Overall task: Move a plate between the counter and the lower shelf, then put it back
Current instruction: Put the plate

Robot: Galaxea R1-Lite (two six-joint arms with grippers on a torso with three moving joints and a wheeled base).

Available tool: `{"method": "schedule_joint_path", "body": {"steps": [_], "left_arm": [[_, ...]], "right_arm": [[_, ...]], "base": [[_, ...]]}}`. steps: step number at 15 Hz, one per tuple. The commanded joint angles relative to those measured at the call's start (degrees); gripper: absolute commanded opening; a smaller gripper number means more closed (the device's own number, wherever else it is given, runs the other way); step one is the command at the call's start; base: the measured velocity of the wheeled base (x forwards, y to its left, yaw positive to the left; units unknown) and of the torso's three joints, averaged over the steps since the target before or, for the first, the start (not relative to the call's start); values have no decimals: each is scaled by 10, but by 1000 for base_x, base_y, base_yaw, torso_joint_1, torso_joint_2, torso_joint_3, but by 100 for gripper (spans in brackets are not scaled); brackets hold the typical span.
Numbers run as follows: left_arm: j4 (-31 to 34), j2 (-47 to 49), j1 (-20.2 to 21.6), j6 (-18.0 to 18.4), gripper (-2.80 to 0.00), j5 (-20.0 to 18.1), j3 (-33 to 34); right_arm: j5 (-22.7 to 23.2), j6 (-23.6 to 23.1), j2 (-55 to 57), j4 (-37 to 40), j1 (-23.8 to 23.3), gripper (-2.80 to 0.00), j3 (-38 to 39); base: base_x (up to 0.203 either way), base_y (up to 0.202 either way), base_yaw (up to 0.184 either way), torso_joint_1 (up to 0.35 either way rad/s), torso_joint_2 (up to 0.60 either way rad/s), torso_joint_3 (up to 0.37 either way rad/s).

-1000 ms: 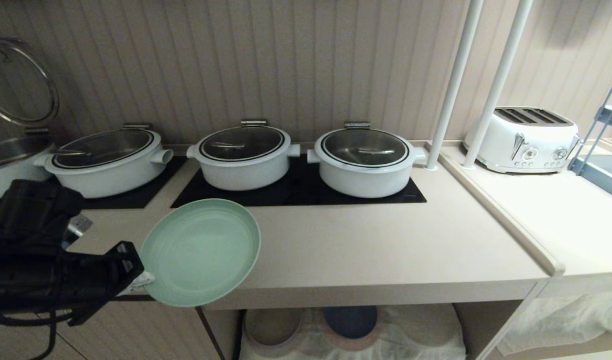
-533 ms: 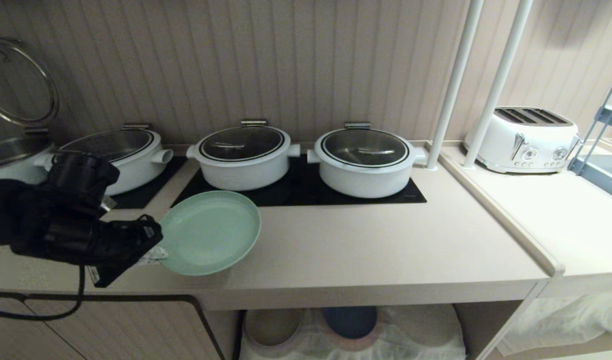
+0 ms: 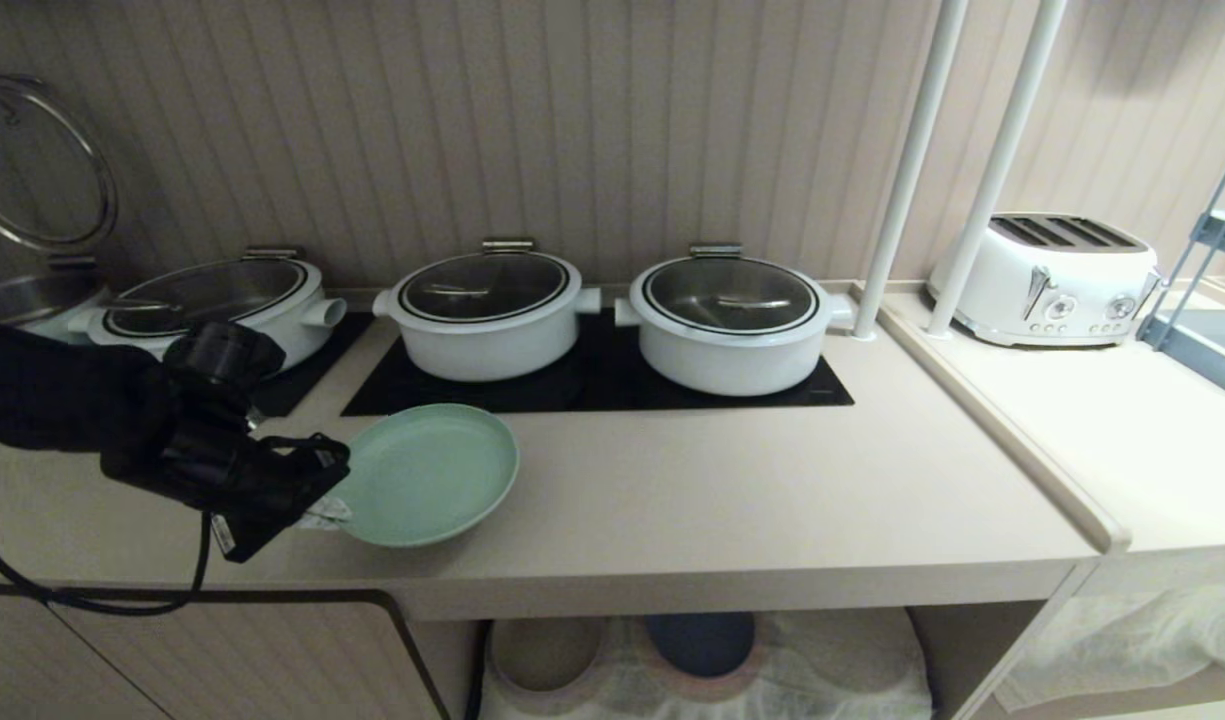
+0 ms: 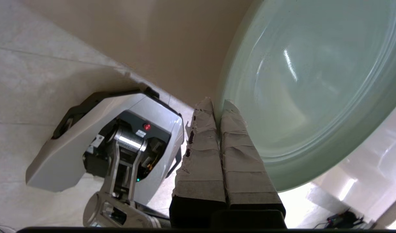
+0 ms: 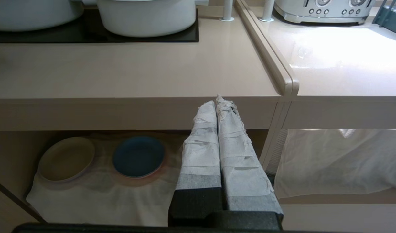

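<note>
The plate [image 3: 430,474] is pinched at its near-left rim by the left hand [image 3: 322,500], over the tabletop [image 3: 732,500] just before the hob panel [image 3: 582,385]. Three lidded white pots [image 3: 492,315] are ranged behind. The right hand [image 5: 221,106] is pressed together before the lower shelf [image 5: 97,191], where a blue plate [image 5: 138,156] and an off-white plate [image 5: 66,158] are kept.

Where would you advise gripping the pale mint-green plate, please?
By its low raised rim, from its left side, as the left gripper does now. The round, shallow mint-green plate offers only that thin edge, pinched between the shut fingers.
</note>
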State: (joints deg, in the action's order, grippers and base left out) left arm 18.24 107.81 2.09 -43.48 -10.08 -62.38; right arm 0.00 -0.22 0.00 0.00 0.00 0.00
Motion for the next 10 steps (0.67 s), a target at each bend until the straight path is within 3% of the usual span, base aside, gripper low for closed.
{"method": "schedule_joint_path", "body": {"steps": [1,4,10], "left_arm": [[1,31,13,-7,-280,-1,-19],[2,59,17,-41,-280,-1,-43],[0,80,14,-44,-280,-2,-49]], "right_arm": [[0,0,0,0,0,-280,0],[0,0,0,0,0,-280,0],[0,0,0,0,0,-280,0]], "base": [[0,0,0,0,0,0],[0,0,0,0,0,0],[0,0,0,0,0,0]]}}
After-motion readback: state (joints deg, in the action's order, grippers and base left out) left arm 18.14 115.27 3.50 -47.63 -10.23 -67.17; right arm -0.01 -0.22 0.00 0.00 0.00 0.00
